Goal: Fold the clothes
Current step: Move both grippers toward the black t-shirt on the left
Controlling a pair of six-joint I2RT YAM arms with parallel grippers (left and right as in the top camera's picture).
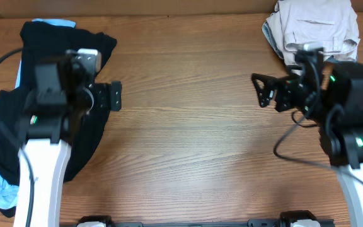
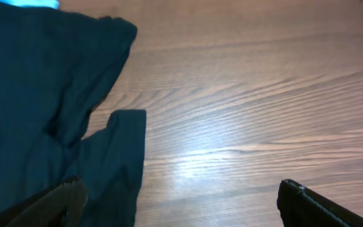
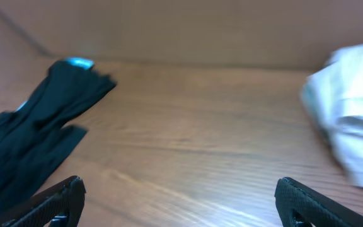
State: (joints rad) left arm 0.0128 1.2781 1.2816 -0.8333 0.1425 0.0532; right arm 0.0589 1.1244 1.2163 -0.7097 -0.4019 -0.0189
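My left pincer (image 1: 116, 96), jaws wide, sits at the right edge of the black garment (image 1: 43, 41), perhaps a shirt, lying front-to-back; right pincer (image 1: 260, 91), also wide, well apart.

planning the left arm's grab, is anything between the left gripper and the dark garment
Nothing visible does. The left gripper hangs open right at the dark garment's edge, partly over it.
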